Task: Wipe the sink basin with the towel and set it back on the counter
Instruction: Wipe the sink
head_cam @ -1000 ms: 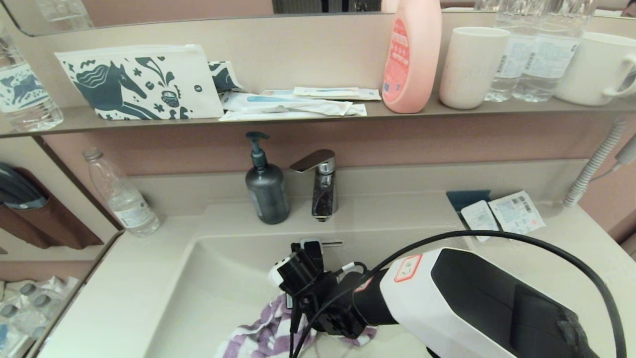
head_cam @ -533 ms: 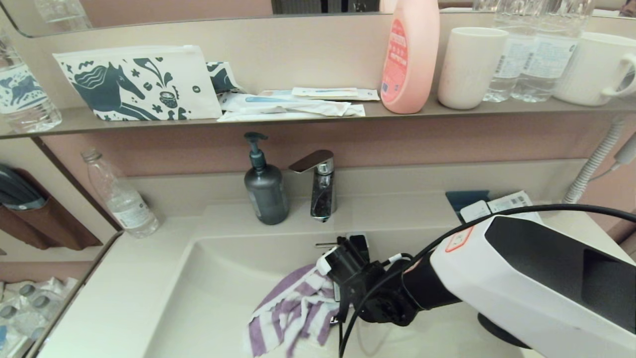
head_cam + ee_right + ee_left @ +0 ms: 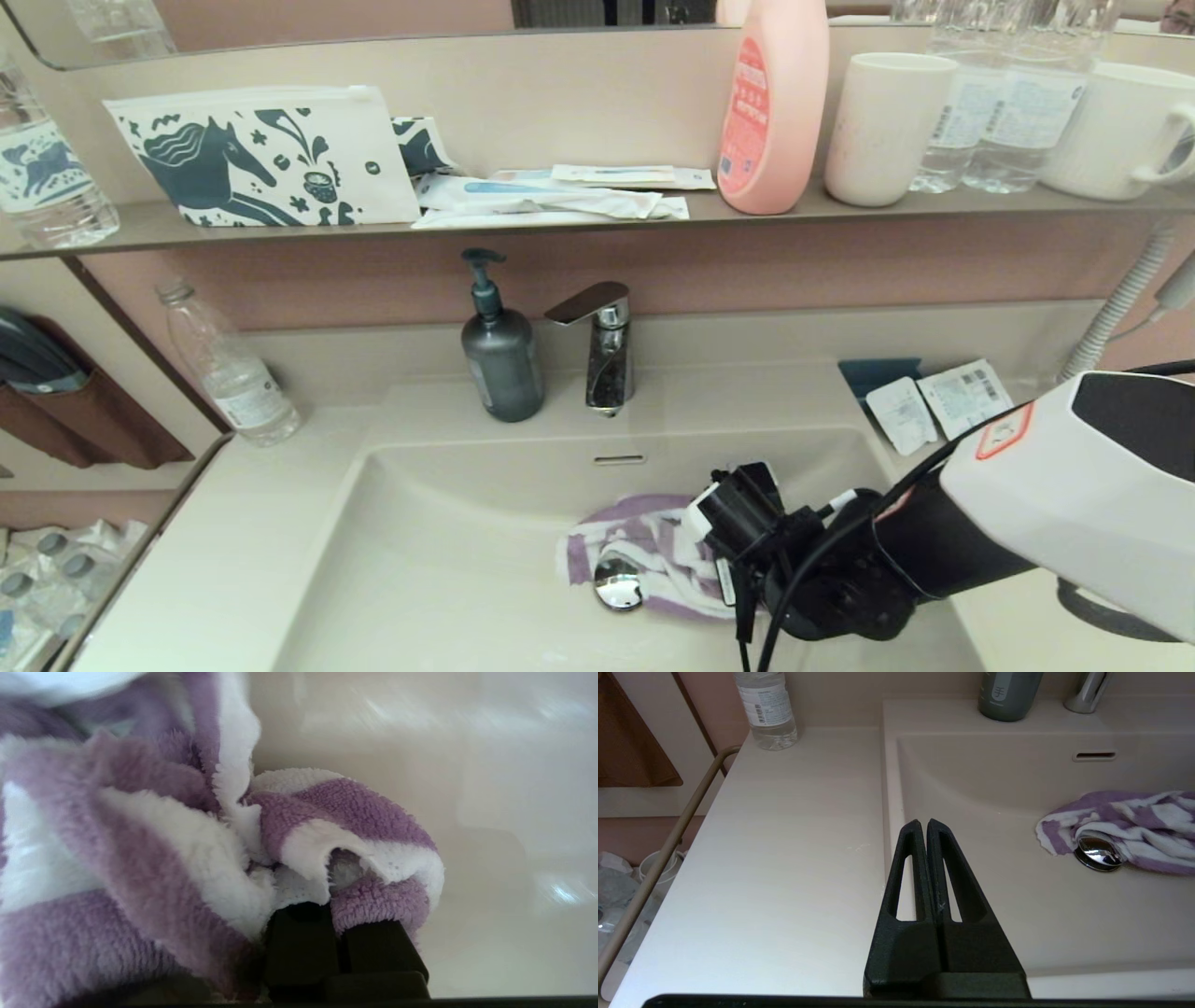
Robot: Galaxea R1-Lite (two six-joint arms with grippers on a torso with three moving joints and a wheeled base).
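Right tool [image 3: 338, 926] of mine is clamped on a fold of the purple-and-white striped towel [image 3: 644, 551], fingers pinched together with the pile bulging over them, and it sits low in the sink basin [image 3: 448, 560], toward its right half. From that tool the towel trails out to my left across the basin floor, its bunched length lying roughly side to side, and one edge drapes against the chrome drain plug [image 3: 618, 590], which shows just beside the cloth. That is the relation the coming move depends on, I judge: the cloth is on the left of my grip, so a pull rightward drags it, and a push leftward would bunch it over the plug. The desk [image 3: 233, 560] has bare surface on both sides of the basin; the right stretch, near the small sachets [image 3: 943, 401], lies closer to my working arm. My left tool [image 3: 923, 828] hangs with its fingers together above the basin's left rim, well apart from the towel and holding nothing.
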